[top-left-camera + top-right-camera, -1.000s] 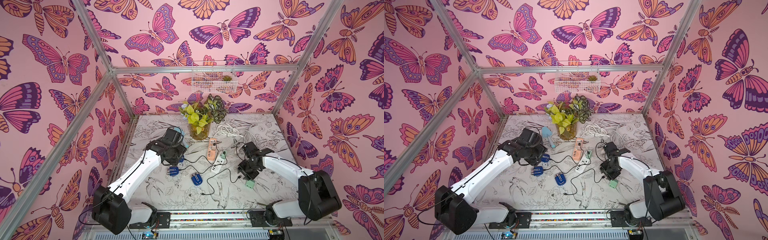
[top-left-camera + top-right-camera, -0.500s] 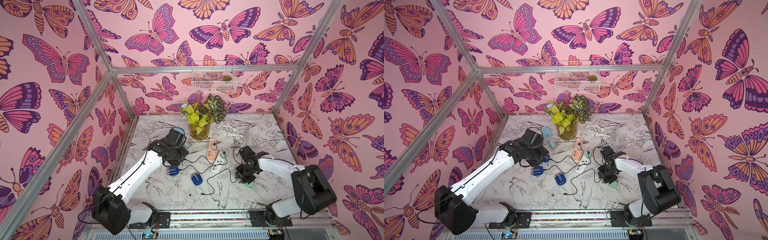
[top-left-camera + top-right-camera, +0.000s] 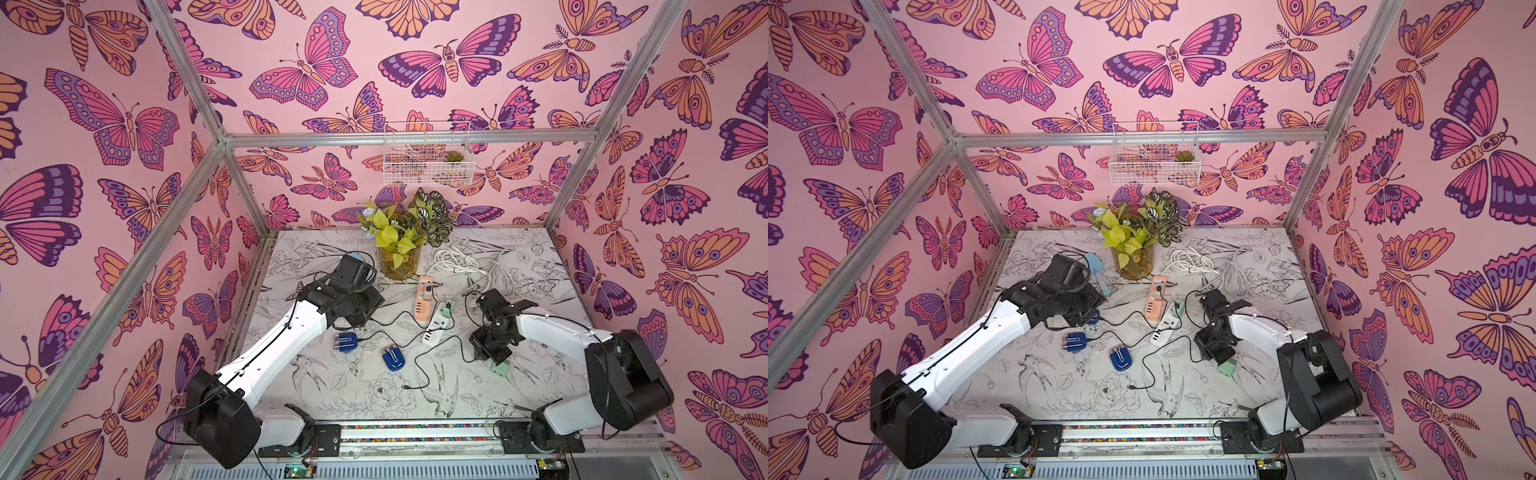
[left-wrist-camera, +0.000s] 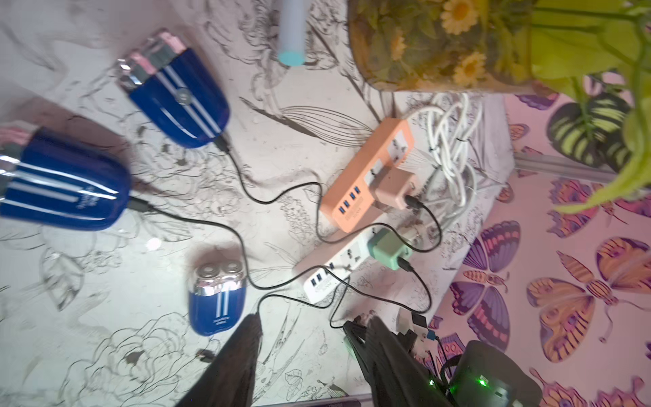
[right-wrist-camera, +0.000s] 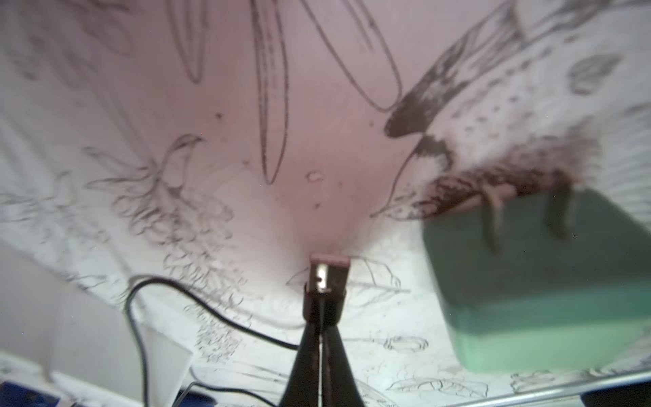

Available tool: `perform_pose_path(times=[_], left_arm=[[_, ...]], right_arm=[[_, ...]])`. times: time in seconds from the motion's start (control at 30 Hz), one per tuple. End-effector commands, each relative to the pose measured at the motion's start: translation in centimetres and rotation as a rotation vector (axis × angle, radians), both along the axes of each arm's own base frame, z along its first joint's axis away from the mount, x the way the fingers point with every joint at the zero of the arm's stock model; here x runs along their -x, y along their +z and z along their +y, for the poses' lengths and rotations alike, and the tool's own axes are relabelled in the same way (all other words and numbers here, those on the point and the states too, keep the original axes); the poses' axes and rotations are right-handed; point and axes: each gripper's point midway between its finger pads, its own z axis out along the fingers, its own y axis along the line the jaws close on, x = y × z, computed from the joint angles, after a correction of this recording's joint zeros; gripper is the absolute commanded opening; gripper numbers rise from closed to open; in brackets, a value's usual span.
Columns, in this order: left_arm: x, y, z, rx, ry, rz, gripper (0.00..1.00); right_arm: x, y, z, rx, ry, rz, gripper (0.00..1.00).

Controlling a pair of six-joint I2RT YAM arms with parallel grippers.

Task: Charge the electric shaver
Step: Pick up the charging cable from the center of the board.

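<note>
1. Right gripper (image 5: 321, 329) was clenched tight on the USB plug (image 5: 329, 278) of a black cable (image 5: 229, 320), just above the surface (image 5: 317, 141)!
2. Left gripper (image 4: 310, 352) hung over the shavers with its jaws apart and nothing between them.
3. Already done, it seemed: one corded shaver (image 4: 176, 98) ran a cable to the pink adapter (image 4: 391, 190) in the orange strip (image 4: 366, 165). A second corded shaver (image 4: 63, 183) fed the seated green adapter (image 4: 387, 250) in the white strip (image 4: 334, 267).
4. And the task's own shaver (image 4: 216, 299)? It lay flat on the surface near the white strip, with no cable in its tail.
5. That cable's small end (image 4: 204, 356) lay free just beside it.
6. A loose green adapter (image 5: 539, 282) sat prongs-up beside the held plug, plugged into nothing.
7. Left to do, I judged: plug into adapter, adapter into a strip, small end into the shaver. It was well short of finished.
8. Writing: small white lettering showed on the shaver bodies, too small to read.
</note>
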Motion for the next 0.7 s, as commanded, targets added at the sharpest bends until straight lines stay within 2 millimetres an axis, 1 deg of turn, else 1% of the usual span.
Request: perform_pose_path(times=[0.0, 0.07, 0.17, 0.2, 0.27, 0.37, 0.47, 0.53, 0.57, 0.67], left_arm=[[-1.2, 2.7, -3.5, 0.16, -0.108, -0.124, 0.55], [-1.5, 4.1, -5.1, 0.238, -0.134, -0.139, 0.6], [-1.7, 6.1, -7.4, 0.344, -0.156, -0.142, 0.68], [-1.7, 6.7, -8.2, 0.385, -0.16, -0.14, 0.69], [-1.4, 7.4, -9.6, 0.464, -0.155, -0.1, 0.69], [-0.5, 7.1, -11.6, 0.561, -0.141, 0.008, 0.69], [0.7, 6.6, -13.8, 0.622, -0.136, 0.101, 0.69], [1.5, 6.4, -15.7, 0.65, -0.16, 0.169, 0.69], [2.1, 5.9, -16.7, 0.655, -0.166, 0.216, 0.68], [2.8, 5.0, -18.6, 0.667, -0.144, 0.268, 0.66]], right_arm=[[-0.8, 5.8, -0.7, 0.011, -0.079, -0.101, 0.0], [-0.7, 7.9, -0.7, -0.014, -0.132, -0.121, 0.0], [-0.8, 10.5, 0.4, -0.096, -0.221, -0.122, 0.0], [-1.0, 11.4, 0.8, -0.125, -0.25, -0.132, 0.0], [-2.0, 13.4, 1.4, -0.159, -0.303, -0.179, 0.0], [-3.4, 15.6, 2.5, -0.216, -0.346, -0.215, 0.0], [-4.3, 17.0, 3.7, -0.278, -0.361, -0.217, 0.0], [-4.6, 17.7, 3.9, -0.287, -0.367, -0.231, 0.0], [-4.7, 18.0, 3.9, -0.287, -0.367, -0.236, 0.0], [-4.7, 18.3, 4.2, -0.304, -0.373, -0.238, 0.0]])
